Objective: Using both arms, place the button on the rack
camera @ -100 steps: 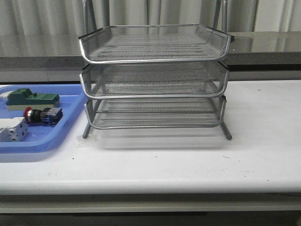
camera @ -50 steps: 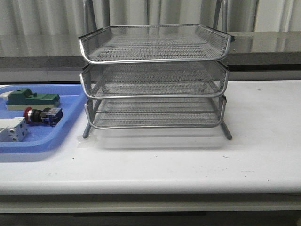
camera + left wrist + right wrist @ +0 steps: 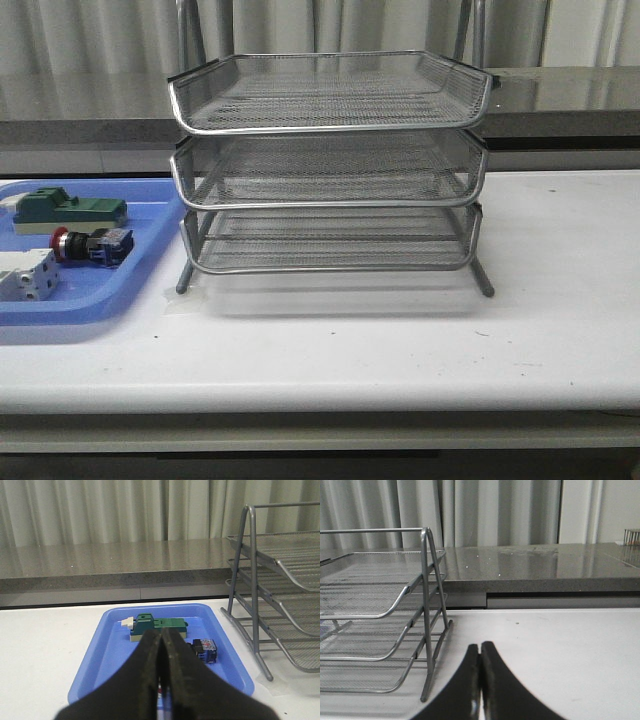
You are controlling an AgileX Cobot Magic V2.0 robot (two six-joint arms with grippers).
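Note:
The button [image 3: 92, 245] lies on its side in the blue tray [image 3: 150, 210], red head to the left, black and blue body to the right. In the left wrist view its blue body [image 3: 205, 650] shows just beside my fingers. The three-tier wire rack [image 3: 330, 165] stands mid-table; it also shows in the left wrist view [image 3: 280, 595] and the right wrist view [image 3: 380, 615]. My left gripper [image 3: 161, 635] is shut and empty, above the tray. My right gripper [image 3: 480, 647] is shut and empty, over bare table beside the rack. Neither arm shows in the front view.
In the tray a green block [image 3: 68, 210] lies behind the button and a white-grey block [image 3: 25, 273] in front of it. A grey counter ledge [image 3: 560, 100] runs behind the table. The white table [image 3: 560, 300] extends right of the rack.

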